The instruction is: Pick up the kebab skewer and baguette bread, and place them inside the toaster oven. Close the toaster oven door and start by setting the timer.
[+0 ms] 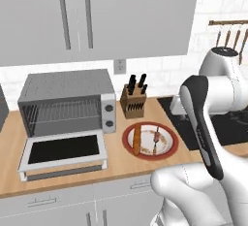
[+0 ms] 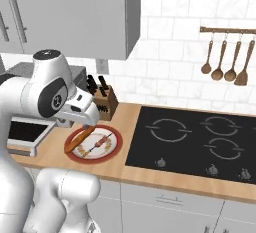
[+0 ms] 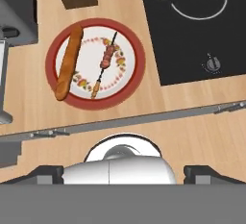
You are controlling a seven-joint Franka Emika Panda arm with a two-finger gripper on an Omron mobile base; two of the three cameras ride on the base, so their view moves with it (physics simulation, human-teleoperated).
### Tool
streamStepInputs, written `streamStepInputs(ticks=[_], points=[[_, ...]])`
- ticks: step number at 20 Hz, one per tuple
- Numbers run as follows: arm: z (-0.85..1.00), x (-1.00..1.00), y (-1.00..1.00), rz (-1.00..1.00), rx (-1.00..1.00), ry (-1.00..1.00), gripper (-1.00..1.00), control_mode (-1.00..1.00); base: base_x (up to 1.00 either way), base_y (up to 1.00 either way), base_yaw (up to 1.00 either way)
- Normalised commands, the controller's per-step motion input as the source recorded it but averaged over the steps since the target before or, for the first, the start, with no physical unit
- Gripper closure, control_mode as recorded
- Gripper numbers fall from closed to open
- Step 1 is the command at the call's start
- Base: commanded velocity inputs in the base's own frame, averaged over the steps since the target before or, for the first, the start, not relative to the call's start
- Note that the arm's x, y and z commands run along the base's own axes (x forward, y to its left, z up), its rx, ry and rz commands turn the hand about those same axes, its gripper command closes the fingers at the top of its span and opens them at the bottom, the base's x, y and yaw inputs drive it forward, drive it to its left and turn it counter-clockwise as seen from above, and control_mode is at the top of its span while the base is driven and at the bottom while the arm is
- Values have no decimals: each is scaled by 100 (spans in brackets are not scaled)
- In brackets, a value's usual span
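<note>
The baguette bread (image 3: 68,62) lies on the left side of a red-rimmed plate (image 3: 96,104), and the kebab skewer (image 3: 106,62) rests near the plate's middle. Both also show on the plate from the base cameras: baguette (image 1: 137,139) (image 2: 79,139), skewer (image 1: 156,140) (image 2: 98,143). Left of the plate stands the toaster oven (image 1: 68,84), its door (image 1: 63,150) dropped open and flat, the wire rack inside bare. My gripper (image 3: 126,172) hovers high above the counter's front edge, short of the plate, open with nothing between its fingers.
A wooden knife block (image 1: 133,101) stands behind the plate against the wall. A black cooktop (image 2: 195,137) lies to the plate's right. Wooden utensils (image 2: 225,57) hang on the wall above it. Two oven knobs (image 1: 108,109) sit on the oven's right panel.
</note>
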Motion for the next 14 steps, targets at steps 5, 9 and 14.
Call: streamStepInputs(ticks=[5, 9, 14], points=[[0, 0, 0, 0, 0, 0, -100, 100, 7, 91, 0], [0, 0, 0, 0, 0, 0, -100, 100, 31, 36, 0], [0, 0, 0, 0, 0, 0, -100, 100, 42, -3, 0]])
